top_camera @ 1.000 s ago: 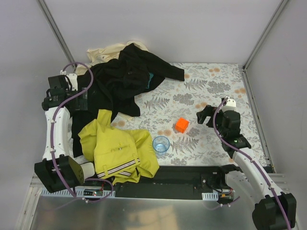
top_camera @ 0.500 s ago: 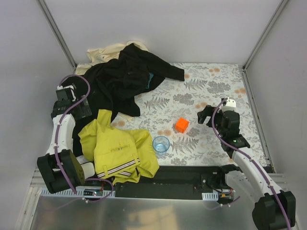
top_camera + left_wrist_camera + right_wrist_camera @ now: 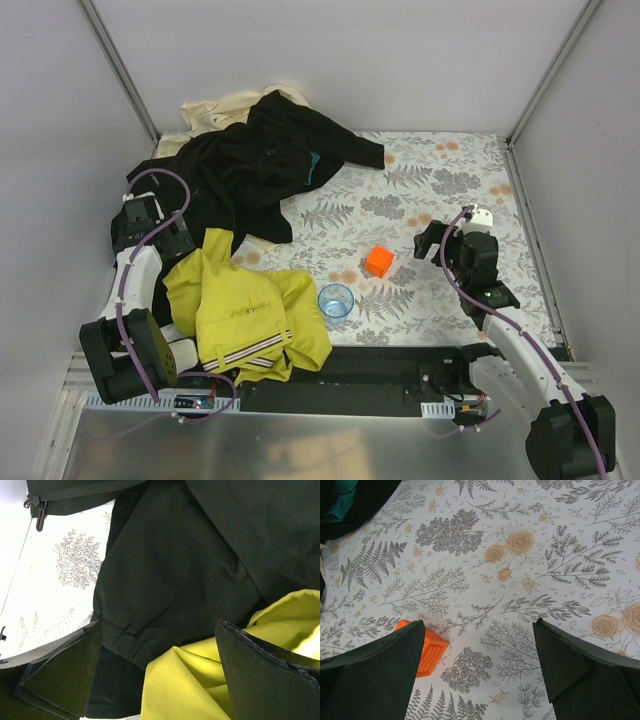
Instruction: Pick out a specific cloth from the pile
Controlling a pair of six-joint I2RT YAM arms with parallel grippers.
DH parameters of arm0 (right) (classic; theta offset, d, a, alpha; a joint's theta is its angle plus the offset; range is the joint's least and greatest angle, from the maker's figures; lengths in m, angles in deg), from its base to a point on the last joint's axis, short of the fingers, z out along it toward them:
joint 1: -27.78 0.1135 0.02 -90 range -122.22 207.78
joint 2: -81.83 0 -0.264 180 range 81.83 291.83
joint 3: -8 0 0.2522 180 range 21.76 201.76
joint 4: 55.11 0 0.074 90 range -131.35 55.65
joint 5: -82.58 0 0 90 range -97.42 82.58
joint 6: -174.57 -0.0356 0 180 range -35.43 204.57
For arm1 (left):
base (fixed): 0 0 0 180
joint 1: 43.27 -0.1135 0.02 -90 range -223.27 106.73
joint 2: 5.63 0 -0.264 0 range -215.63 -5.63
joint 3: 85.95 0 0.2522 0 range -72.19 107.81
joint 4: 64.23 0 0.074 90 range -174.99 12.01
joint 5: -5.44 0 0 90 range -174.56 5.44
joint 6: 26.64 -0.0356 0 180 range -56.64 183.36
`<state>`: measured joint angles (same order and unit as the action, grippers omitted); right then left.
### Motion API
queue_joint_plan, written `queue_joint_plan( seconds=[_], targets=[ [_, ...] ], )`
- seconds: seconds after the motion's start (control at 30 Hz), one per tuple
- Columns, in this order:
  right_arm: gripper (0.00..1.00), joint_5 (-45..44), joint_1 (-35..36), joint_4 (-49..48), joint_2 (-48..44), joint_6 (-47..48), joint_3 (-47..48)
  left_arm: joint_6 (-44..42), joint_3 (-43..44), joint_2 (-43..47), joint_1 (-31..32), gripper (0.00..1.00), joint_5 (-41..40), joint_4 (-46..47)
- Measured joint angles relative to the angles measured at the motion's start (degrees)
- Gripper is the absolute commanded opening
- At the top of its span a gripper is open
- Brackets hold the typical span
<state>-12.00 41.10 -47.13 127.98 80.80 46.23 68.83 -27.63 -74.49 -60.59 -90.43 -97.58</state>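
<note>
The yellow cloth [image 3: 245,315] with striped hem bands lies spread at the near left of the table, apart from most of the pile [image 3: 255,165], which is black garments with a cream cloth [image 3: 215,108] and a bit of teal [image 3: 314,165] at the back left. My left gripper [image 3: 150,228] hovers open over a black sleeve at the cloth's left upper corner. In the left wrist view yellow fabric [image 3: 200,680] and black fabric [image 3: 170,575] lie between the open fingers [image 3: 260,675], nothing gripped. My right gripper [image 3: 432,240] is open and empty above the table, right of centre.
An orange block [image 3: 379,261] sits mid-table, also in the right wrist view [image 3: 430,652] beside the left finger. A clear blue cup [image 3: 336,300] stands next to the yellow cloth's right edge. A floral mat [image 3: 450,180] covers the table; walls enclose it.
My left gripper has moved nearer and rightward, from the far left edge towards the yellow cloth's upper left corner. The right arm shifted only slightly.
</note>
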Motion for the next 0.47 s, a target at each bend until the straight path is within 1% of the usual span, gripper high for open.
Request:
queue_joint_plan(
  seconds=[0.47],
  targets=[
    [0.99,-0.6,0.0,0.0,0.3,0.0,0.0,0.5,-0.5,0.0,0.0,0.99,1.1,0.8]
  ],
)
